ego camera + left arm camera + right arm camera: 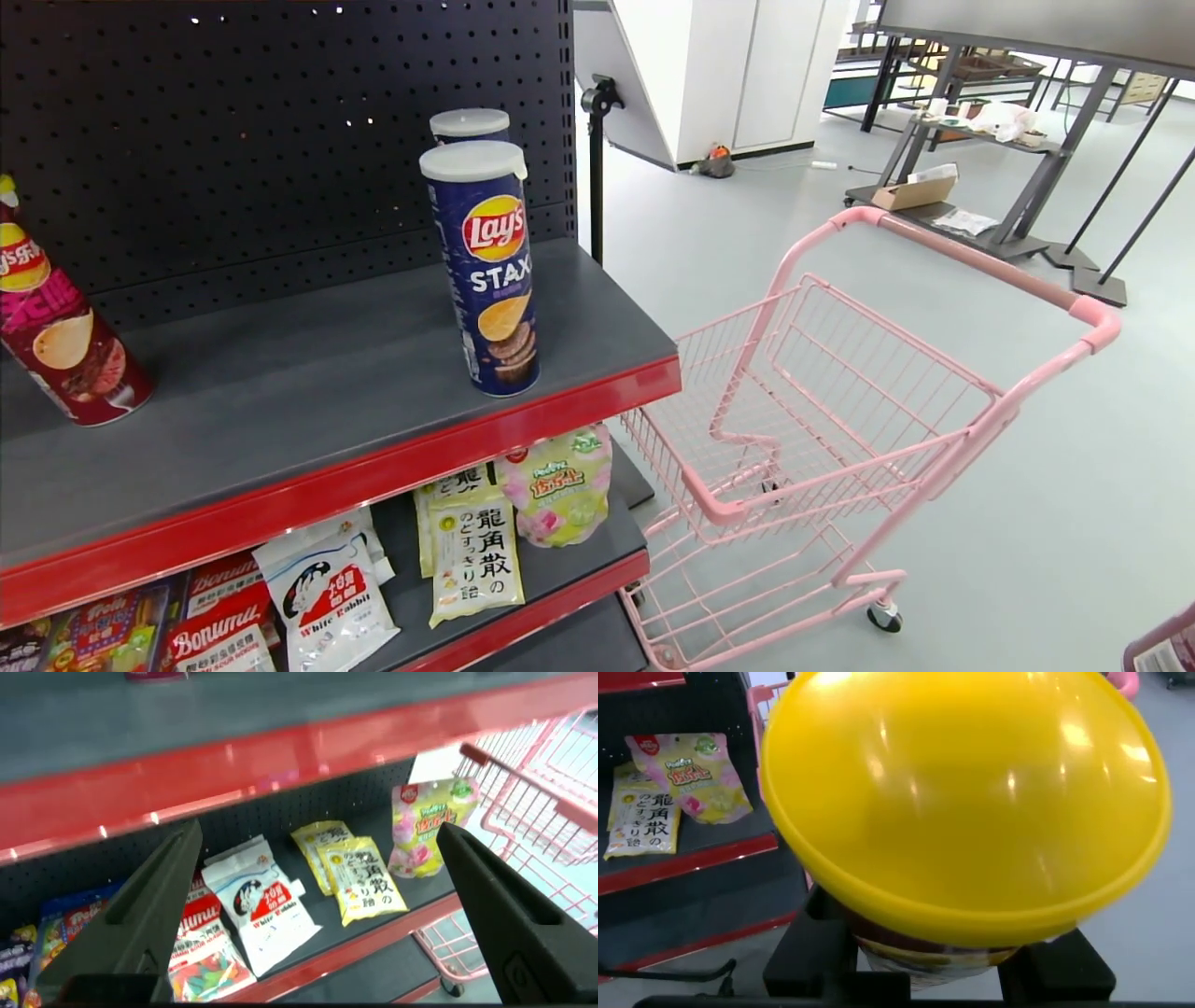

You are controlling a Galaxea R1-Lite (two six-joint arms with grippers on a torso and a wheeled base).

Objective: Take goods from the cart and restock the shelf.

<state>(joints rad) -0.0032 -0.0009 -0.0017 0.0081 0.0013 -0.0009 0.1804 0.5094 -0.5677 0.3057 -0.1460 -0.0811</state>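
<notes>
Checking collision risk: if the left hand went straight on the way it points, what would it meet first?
Likely the yellow snack bags lying on the lower shelf, though depth is unclear.

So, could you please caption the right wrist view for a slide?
Right gripper holding a yellow-lidded cylindrical canister near the red-edged shelf.

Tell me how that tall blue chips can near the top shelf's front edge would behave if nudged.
Probably tippy: the blue chips can is tall and narrow, standing upright close to the red front edge of the top shelf. Once down, its round body would likely roll.
</notes>
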